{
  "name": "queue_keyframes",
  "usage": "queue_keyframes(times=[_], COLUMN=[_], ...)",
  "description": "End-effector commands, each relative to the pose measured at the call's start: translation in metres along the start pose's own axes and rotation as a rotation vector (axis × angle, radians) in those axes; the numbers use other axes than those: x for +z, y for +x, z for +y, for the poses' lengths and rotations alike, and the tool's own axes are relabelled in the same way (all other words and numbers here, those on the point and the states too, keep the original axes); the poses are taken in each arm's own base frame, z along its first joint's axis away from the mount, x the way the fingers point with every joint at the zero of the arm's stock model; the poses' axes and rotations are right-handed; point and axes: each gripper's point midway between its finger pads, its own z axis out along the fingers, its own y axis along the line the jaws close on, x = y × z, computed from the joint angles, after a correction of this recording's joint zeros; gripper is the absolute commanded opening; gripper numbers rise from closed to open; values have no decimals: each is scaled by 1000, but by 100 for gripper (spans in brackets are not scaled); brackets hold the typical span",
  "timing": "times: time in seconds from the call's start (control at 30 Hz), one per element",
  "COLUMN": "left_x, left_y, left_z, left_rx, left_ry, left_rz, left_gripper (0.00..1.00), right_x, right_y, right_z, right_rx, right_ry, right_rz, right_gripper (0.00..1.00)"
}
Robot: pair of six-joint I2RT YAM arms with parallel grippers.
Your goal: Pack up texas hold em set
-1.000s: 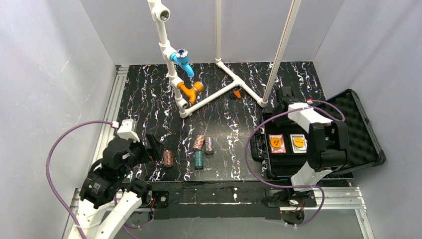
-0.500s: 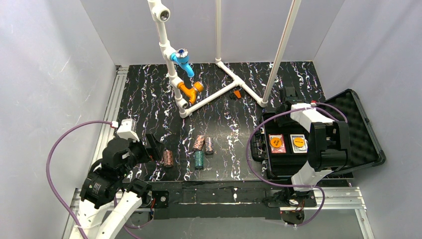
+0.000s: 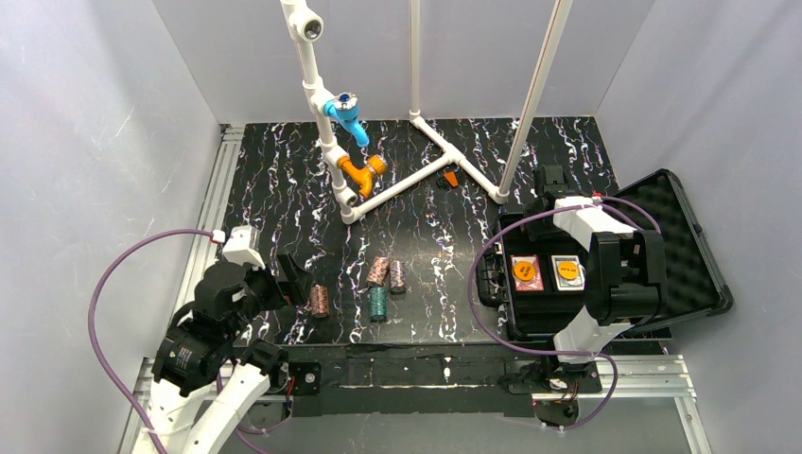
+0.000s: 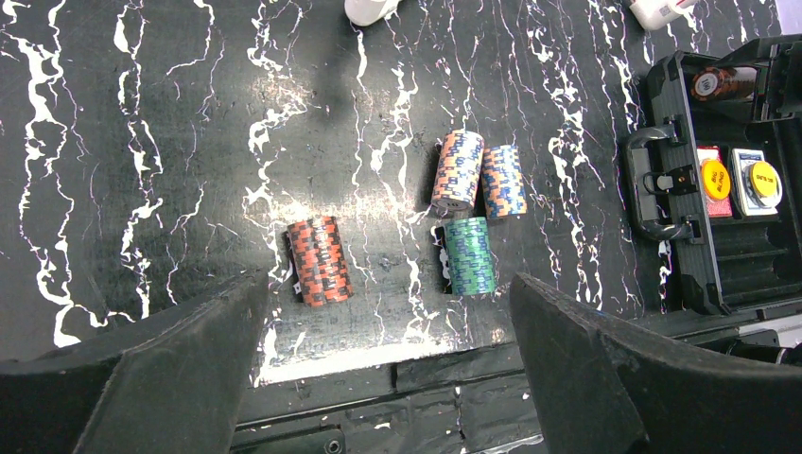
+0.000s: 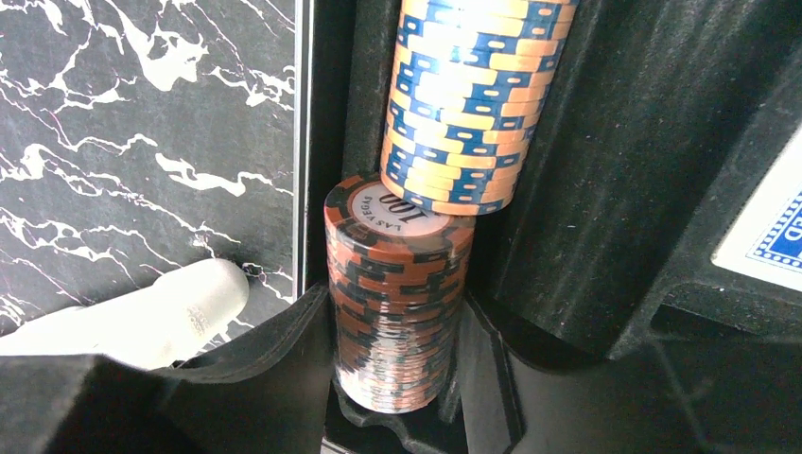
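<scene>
Several chip stacks lie on their sides on the black marbled table: a red-black one [image 3: 320, 301] [image 4: 320, 260], a green one [image 3: 378, 303] [image 4: 469, 255], an orange-blue one [image 3: 378, 271] [image 4: 458, 168] and a blue-orange one [image 3: 398, 276] [image 4: 503, 181]. My left gripper [image 3: 293, 281] [image 4: 388, 284] is open and empty, just left of the red-black stack. My right gripper [image 3: 549, 184] [image 5: 397, 317] is half open around a brown chip stack [image 5: 397, 284] in the chip channel at the far end of the open black case [image 3: 605, 317]. A yellow-blue stack [image 5: 468, 95] lies in the channel right beyond it.
Two card decks [image 3: 526, 272] [image 3: 566, 271] sit in the case tray. The foam-lined lid [image 3: 686, 232] lies open to the right. A white PVC pipe frame [image 3: 416, 175] with blue and orange fittings stands at the back; one pipe end [image 5: 142, 317] lies beside the case.
My right wrist has shifted slightly to the right over the far end of the case. The left arm and the loose chip stacks have not moved.
</scene>
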Motion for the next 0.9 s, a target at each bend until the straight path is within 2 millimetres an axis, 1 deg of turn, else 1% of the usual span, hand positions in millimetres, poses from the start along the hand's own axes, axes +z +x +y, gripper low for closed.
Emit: queue_keyframes(times=[0.0, 0.13, 0.2, 0.47, 0.57, 0.73, 0.87], left_x=[2, 2, 2, 2, 1, 1, 0], left_y=[0, 0, 0, -1, -1, -1, -1], left_z=[1, 1, 1, 1, 1, 1, 1], left_rx=[10, 10, 10, 9, 8, 8, 9], left_ry=[-2, -1, -1, -1, 0, 2, 3], left_rz=[-4, -4, -5, -10, -9, -14, -15], left_gripper=[98, 98, 98, 98, 98, 98, 98], right_x=[1, 0, -1, -8, -11, -14, -17], right_y=[-9, -9, -10, -14, -15, -16, -16], right_z=[2, 1, 1, 4, 5, 3, 2], right_rx=[31, 35, 35, 40, 38, 31, 33], right_ry=[-18, -18, -20, -33, -36, -30, -35], right_rz=[-26, -19, -18, -18, -14, -8, -3], right_gripper=[56, 67, 70, 74, 78, 83, 84])
